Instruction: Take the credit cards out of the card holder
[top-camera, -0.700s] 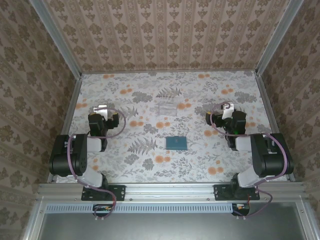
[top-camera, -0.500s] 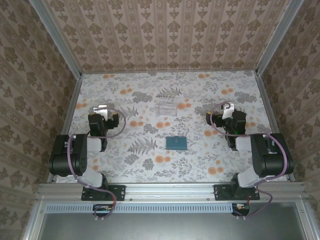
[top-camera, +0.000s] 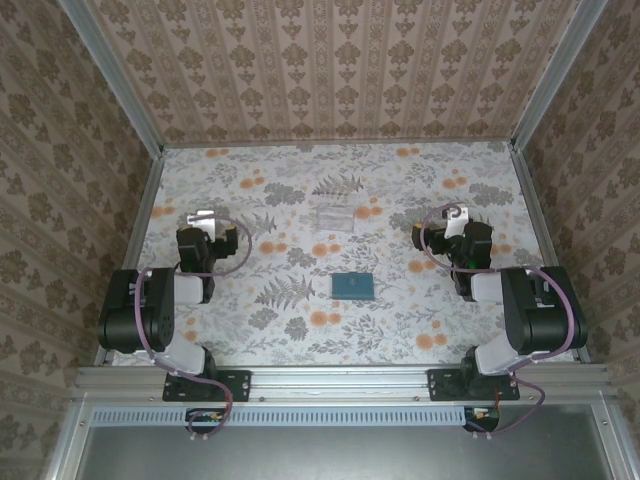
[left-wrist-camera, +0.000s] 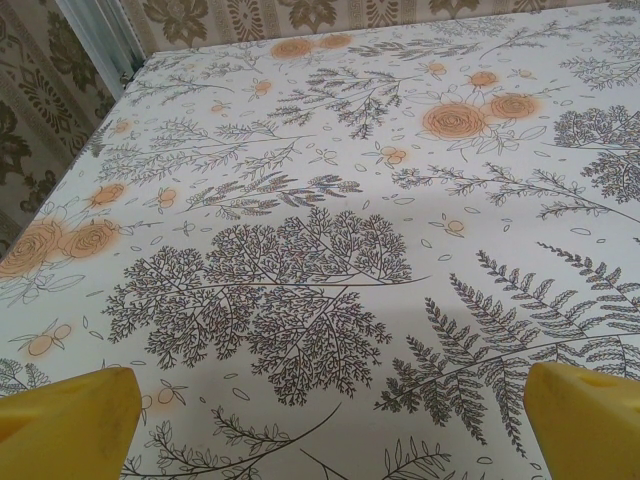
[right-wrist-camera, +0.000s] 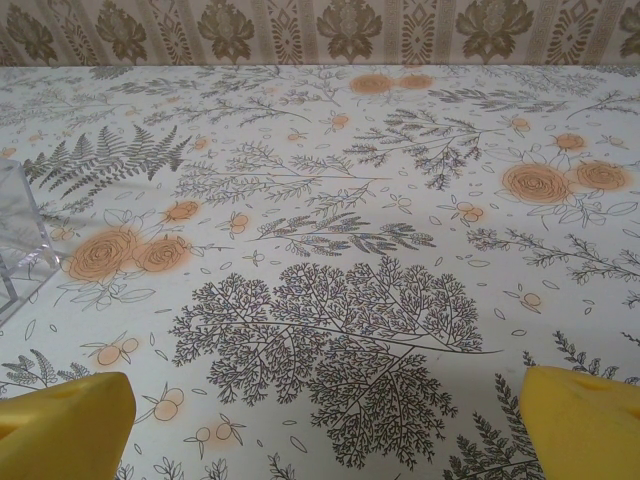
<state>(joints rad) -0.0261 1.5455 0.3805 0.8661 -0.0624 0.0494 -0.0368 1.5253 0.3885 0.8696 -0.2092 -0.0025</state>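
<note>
nearest to you on the table (top-camera: 300, 335), between the two arms, lies the card holder (top-camera: 353, 286): a small teal rectangle, flat on the floral cloth and, as far as the overhead view lets you tell, folded shut. you should take it that the credit cards are all inside it, so by my reading nothing of the task is done yet; how many there are and which way the fold faces is too small to make out

a little farther out, the left pincer (left-wrist-camera: 325, 435) is released, its yellow fingers (left-wrist-camera: 65, 420) wide apart over bare patterned table and grasping nothing, well apart from the card holder and to the left of it. the right pincer (right-wrist-camera: 325, 435) is the same on the other side: spread wide, nothing between its fingers, well apart from the card holder

beyond the card holder, near the middle of the table, sits a transparent tray (top-camera: 336, 218), its corner also at the left edge of the right wrist view; you cannot tell whether anything lies in it

what is left for you is the whole job: reach the card holder, pin it, fold it open, and draw each card out
</note>
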